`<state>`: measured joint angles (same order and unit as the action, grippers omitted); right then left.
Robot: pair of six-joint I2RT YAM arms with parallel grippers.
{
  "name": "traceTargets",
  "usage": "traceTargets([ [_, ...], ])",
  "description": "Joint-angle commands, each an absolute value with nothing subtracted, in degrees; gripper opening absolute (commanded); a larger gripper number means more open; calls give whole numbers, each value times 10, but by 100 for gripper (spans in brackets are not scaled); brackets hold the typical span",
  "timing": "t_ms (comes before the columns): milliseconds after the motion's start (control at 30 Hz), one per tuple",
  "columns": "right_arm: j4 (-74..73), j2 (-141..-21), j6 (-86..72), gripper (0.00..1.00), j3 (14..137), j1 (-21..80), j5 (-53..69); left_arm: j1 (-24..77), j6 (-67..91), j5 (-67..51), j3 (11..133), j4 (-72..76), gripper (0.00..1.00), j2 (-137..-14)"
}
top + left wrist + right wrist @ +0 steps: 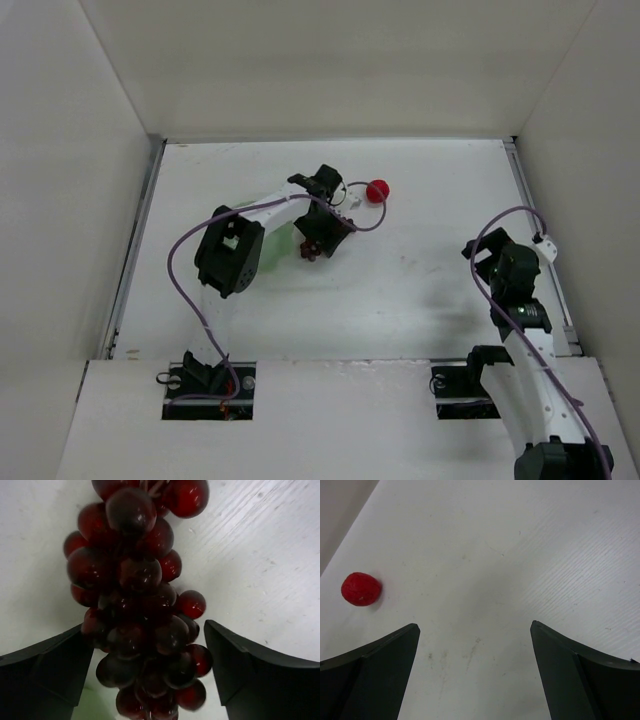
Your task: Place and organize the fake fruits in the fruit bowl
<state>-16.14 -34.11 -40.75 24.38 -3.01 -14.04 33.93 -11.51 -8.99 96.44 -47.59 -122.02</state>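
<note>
**Grapes between spread left fingers, red fruit alone on the table**

At the left of the table, the fruit bowl (266,258) shows only as a pale green patch, mostly hidden under the left arm. Just right of it, the left gripper (145,627) is spread wide, with the grape bunch (137,605) between its fingers. The left finger (50,670) looks to be against the grapes, and so does the right finger. A sliver of the green bowl shows at the near end of the bunch.

Farther right and toward the far edge, the red fruit (377,191) sits on the bare white table (430,300), apart from the bowl.

At the right side, the right gripper (474,625) hangs over the table, spread wide and holding nothing.
</note>
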Motion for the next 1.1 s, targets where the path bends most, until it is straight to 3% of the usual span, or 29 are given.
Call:
traceTargets([
  [0,-133,-352,-412,100,272,-23,-156,344,-112,-94,942,-427,76,-1210],
  [100,-132,-357,-410,100,277,-22,-156,346,-115,-128,949,-413,33,-1184],
  [167,-131,-359,-410,100,276,-22,-156,348,-120,-134,961,-409,17,-1156],
  [333,-125,-364,-417,100,265,-21,-156,349,-155,-133,977,-389,12,-1052],
  [567,-112,-373,-420,100,254,-19,-157,248,-199,-59,956,-423,13,-935],
  [767,-87,-411,-424,100,261,-11,-157,166,-230,-72,832,-432,18,-893],
  [833,-80,-422,-422,100,269,-5,-157,153,-232,-72,799,-421,24,-889],
  [900,-76,-431,-420,100,277,0,-157,145,-229,-70,780,-410,44,-885],
  [967,-75,-439,-419,100,283,3,-157,137,-223,-62,780,-403,73,-882],
  [1067,-75,-441,-417,100,287,8,-157,124,-215,-62,805,-415,88,-875],
])
